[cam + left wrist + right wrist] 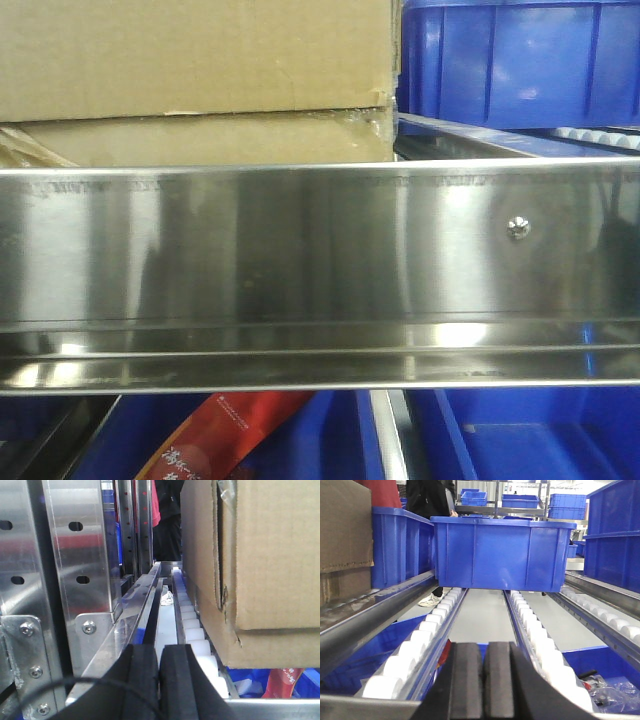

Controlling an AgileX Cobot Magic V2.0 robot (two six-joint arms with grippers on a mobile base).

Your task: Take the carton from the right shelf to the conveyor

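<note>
Progress: As I judge it, nothing is done yet. The carton [190, 60] sits on the shelf [300, 250], not yet gripped or lifted. The whole carry is left.
Carton: It is on the left part of the shelf, just behind the shiny rail, resting on the white rollers [192, 630]. Its near edge is creased and torn.
Conveyor: I cannot see it in any view.
Left gripper [160, 680]: The black pads are pressed together with nothing between them. It is low at the shelf's near edge, just left of the carton and apart from it.
Right gripper [484, 680]: The pads are likewise closed on nothing. It faces the roller lane right of the carton.
Edges: The rail with its one screw [517, 227] stands across the front, so the carton probably has to clear it.
Room, left: Steel uprights [75, 555] stand close beside the left gripper, which looks tight to me.
Room, right: A blue bin [500, 555] sits far along the lane, with open rollers between it and my gripper.
</note>
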